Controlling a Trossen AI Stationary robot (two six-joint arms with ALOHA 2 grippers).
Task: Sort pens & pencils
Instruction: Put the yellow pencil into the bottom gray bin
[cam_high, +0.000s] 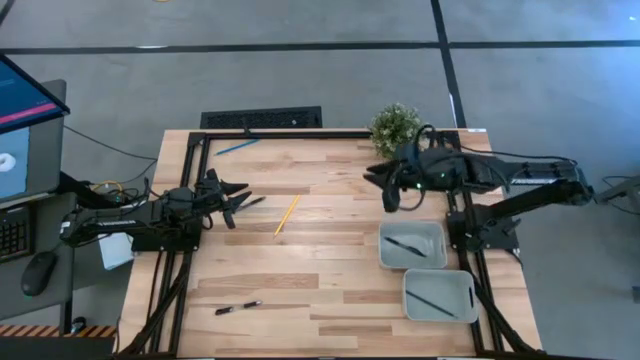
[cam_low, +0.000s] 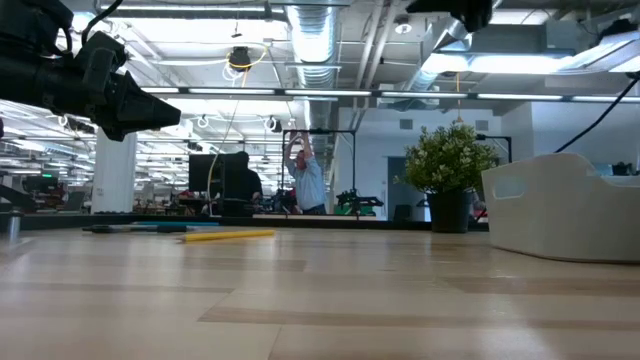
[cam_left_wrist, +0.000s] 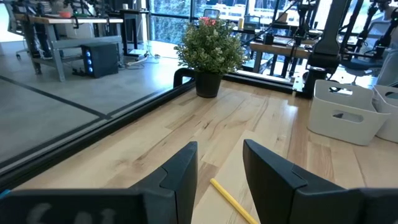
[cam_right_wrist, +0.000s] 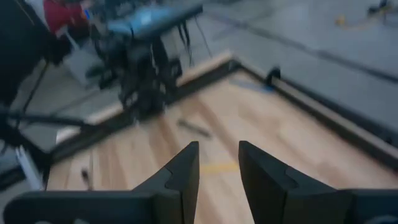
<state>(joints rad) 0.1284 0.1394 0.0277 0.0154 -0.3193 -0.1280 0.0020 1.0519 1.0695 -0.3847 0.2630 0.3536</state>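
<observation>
While both arms hang over the table (cam_high: 330, 300), nothing is held: the right gripper (cam_high: 388, 192) hovers at about 1 o'clock of the board near the plant (cam_high: 395, 127), its fingers (cam_right_wrist: 186, 171) parted around empty air, and the left gripper (cam_high: 232, 200) sits at 9 o'clock with its fingers (cam_left_wrist: 180, 174) likewise spread and bare. Two grey bins stand at 4 o'clock; the upper bin (cam_high: 385, 250) holds one dark pen (cam_high: 405, 243), and the lower bin (cam_high: 410, 300) just beside it holds another pen (cam_high: 432, 300), so both look to be in use for pens and I cannot tell which is meant for pencils. Out on the wood, the yellow pencil (cam_high: 287, 214) lies slanted near the centre, just ahead of the left gripper in its wrist view; the blue pencil (cam_high: 237, 147) lies at 11 o'clock close to the frame rail; a loose pen (cam_high: 237, 308) rests at 7 o'clock, well apart from everything, and a short dark stick (cam_high: 251, 202) beside the left gripper may be a further pen. All of these should be light, stiff and slim, lying flat and liable to roll or skid; a pinch across the shaft near mid-length, fingers square to it, seems the safest hold.
</observation>
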